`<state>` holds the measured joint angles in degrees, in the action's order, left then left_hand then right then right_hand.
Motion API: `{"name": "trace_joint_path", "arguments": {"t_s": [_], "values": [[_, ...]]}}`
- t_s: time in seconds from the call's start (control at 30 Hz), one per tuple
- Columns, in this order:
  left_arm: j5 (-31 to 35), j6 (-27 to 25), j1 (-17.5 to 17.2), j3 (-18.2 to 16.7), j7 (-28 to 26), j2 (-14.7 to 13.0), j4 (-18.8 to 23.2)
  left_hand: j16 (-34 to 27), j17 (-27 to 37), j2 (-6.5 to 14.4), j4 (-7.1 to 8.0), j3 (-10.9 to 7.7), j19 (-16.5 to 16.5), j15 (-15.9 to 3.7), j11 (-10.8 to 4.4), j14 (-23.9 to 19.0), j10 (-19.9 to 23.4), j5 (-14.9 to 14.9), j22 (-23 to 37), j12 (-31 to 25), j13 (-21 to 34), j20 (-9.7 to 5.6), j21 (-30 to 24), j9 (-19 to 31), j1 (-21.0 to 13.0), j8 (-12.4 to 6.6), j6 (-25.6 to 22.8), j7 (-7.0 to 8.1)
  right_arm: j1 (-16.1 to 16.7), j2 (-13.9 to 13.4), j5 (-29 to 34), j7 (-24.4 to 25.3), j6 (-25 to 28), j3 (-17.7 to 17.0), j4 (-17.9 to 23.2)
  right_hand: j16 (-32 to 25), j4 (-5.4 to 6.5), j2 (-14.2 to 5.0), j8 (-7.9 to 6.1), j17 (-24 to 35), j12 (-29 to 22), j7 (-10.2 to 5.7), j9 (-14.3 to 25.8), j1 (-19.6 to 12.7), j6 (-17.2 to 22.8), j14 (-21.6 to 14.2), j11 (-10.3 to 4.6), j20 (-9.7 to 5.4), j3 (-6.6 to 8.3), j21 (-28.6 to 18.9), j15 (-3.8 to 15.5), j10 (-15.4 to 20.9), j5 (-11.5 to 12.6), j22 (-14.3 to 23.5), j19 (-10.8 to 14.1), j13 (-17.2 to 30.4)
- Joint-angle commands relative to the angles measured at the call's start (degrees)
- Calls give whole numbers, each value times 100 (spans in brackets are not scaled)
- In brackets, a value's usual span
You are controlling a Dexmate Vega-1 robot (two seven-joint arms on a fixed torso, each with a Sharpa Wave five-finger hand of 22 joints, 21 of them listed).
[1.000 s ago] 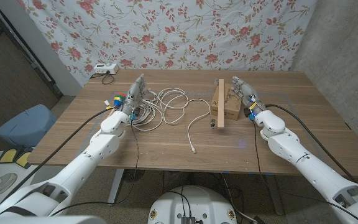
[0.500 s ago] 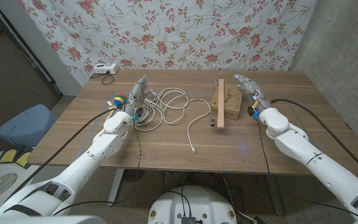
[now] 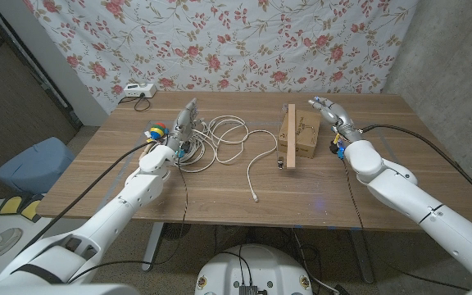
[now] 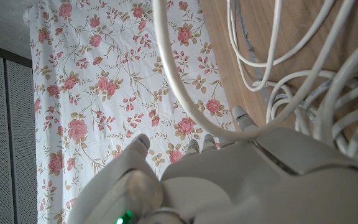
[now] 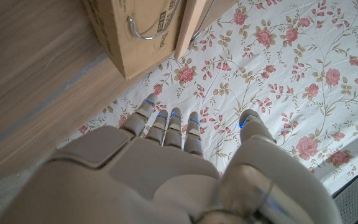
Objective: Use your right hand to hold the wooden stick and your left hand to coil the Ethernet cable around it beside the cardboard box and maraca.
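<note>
The white Ethernet cable point(image 3: 220, 138) lies in loose loops at mid-table, its tail ending at a plug point(image 3: 256, 197) nearer the front. The wooden stick point(image 3: 291, 135) lies along the left side of the small cardboard box point(image 3: 305, 136). A colourful maraca point(image 3: 156, 131) sits left of the loops. My left hand point(image 3: 183, 123) stands at the coil's left edge, fingers straight, holding nothing; the cable loops point(image 4: 272, 62) run close past its fingers. My right hand point(image 3: 331, 115) hovers open just right of the box point(image 5: 135, 31) and stick point(image 5: 194, 22), fingers spread.
A white device point(image 3: 135, 90) with a cord sits at the table's back left corner. A blue chair point(image 3: 31, 164) stands off the left side. A floral cloth hangs behind the table. Bare wood lies right of the box.
My right hand has risen a little and turned beside the box, its fingers closing slightly. My left hand has edged slightly right toward the cable loops.
</note>
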<state>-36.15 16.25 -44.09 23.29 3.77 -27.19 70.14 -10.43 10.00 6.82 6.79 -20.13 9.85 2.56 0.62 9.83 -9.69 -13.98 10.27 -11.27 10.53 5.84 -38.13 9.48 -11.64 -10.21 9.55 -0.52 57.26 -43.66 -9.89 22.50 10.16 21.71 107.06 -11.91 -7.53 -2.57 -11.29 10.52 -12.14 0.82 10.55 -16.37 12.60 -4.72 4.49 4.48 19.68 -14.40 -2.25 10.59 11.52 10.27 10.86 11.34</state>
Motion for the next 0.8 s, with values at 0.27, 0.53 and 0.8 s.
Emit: {"name": "trace_joint_path", "arguments": {"t_s": [0.27, 0.53, 0.8], "values": [[1, 19, 140, 55, 256, 3, -145, -32, 15, -24, -29, 6, 427, 12, 22, 411, -344, -40, 32, -39, 21, 22, 24, 33, -11, -23, 331, -24, 321, -372, 808, 554, 2388, 162, 1629, -171, -132, 181, -77, 48, -100, 70, 32, -141, 207, -492, 96, 122, -28, -58, 34, 261, -48, 37, 262, 42], [-10, 25, 153, 65, 336, -8, -161, -32, 15, -27, -31, 12, 422, 10, 20, 409, -341, -44, 33, -40, 21, 24, 34, 34, -7, -22, 328, -23, 201, -449, 1258, 616, 3764, 542, 2293, -351, -138, 229, -148, 126, -212, 172, 51, -272, 484, -983, 157, 112, -55, -153, 109, 625, -30, 56, 602, 87], [-29, 26, 160, 80, 415, -7, -189, -31, 15, -29, -33, 18, 419, 12, 23, 411, -347, -47, 33, -39, 22, 31, 45, 34, -3, -20, 328, -27, 53, -485, 1464, 588, 5015, 908, 2876, -496, -78, 354, -236, 209, -325, 269, 70, -191, 817, -1310, 210, 142, -191, -239, 71, 969, -16, 72, 887, 141]]}}
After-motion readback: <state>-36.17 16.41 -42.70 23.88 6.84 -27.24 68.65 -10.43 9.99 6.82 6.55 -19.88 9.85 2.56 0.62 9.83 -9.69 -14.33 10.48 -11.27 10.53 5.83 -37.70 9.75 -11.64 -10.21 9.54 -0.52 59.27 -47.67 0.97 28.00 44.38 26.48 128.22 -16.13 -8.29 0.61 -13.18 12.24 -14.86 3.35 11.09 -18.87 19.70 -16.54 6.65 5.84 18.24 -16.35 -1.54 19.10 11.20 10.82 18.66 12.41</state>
